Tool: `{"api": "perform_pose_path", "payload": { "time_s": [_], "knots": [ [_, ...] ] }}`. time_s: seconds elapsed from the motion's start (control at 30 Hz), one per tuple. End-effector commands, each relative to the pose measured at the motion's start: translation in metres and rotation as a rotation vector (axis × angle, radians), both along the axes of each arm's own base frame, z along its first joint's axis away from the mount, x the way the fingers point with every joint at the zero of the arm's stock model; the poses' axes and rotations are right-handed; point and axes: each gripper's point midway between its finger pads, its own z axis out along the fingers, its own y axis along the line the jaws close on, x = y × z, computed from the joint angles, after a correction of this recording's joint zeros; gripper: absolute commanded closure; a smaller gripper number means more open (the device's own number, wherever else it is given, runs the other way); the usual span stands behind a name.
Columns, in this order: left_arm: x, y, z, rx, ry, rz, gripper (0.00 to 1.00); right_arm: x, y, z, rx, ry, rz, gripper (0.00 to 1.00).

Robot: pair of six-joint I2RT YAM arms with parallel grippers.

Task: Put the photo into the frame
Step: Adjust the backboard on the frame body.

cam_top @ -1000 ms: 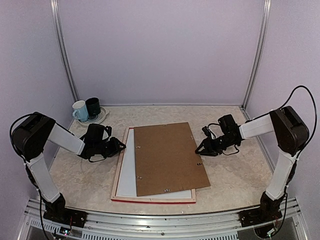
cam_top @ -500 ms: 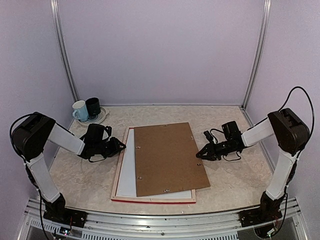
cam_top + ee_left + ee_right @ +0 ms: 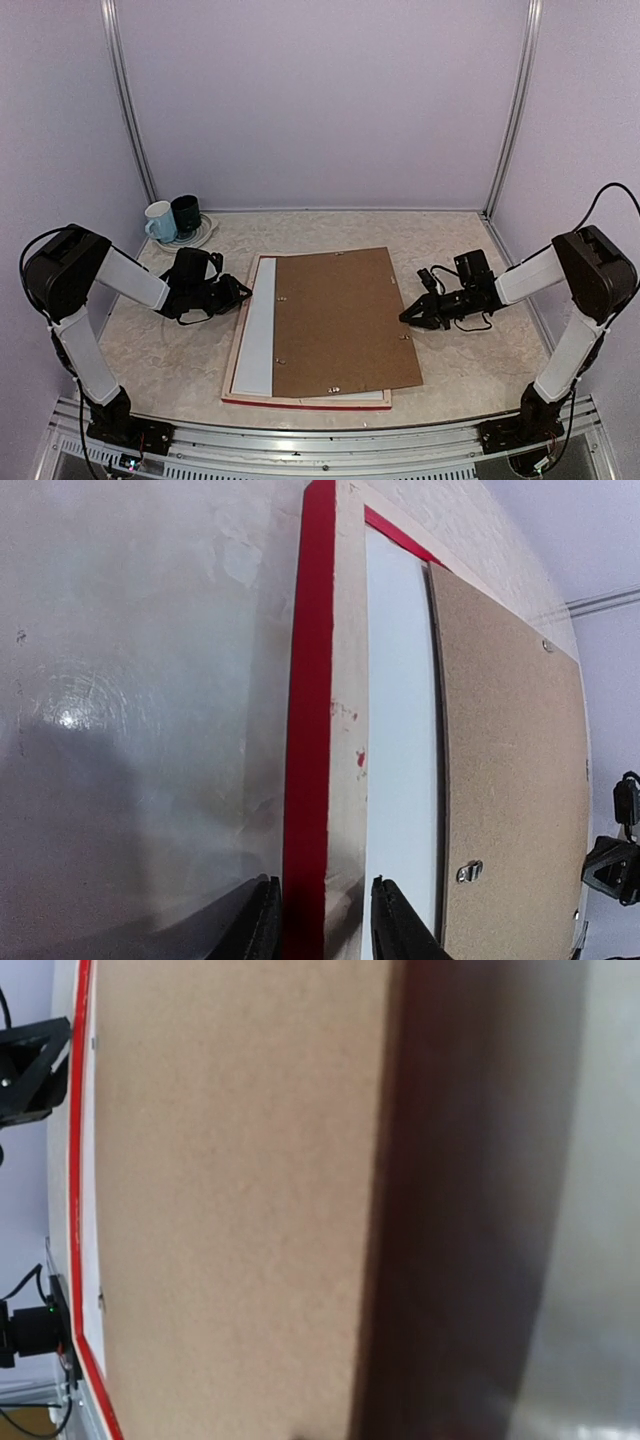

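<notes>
Now L gripper (image 3: 322, 922) straddles frame (image 3: 308, 680) rail, w/ backing board (image 3: 340, 320) atop.

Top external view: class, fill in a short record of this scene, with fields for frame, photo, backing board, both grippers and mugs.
frame: lying face down, red edge showing
photo: inside frame, white back showing as a strip
backing board: on the photo, overhanging frame's right side
left gripper: fingers straddle frame's left rail, part open
right gripper: closed at board's right edge, apparently pinching it
mugs: far left corner
</notes>
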Motion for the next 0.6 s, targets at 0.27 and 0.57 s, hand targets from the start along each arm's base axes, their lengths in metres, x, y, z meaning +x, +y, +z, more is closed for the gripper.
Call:
{"api": "perform_pose_path", "payload": {
  "time_s": [0.27,0.57],
  "knots": [
    [-0.027,0.014,-0.047,0.051,0.167,0.033,0.69,-0.016,0.003,0.008,-0.034,-0.009,-0.052,1.00],
    [-0.031,0.023,-0.054,0.073,0.193,0.076,0.77,-0.016,0.006,0.019,-0.041,0.003,-0.089,1.00]
  ]
}}
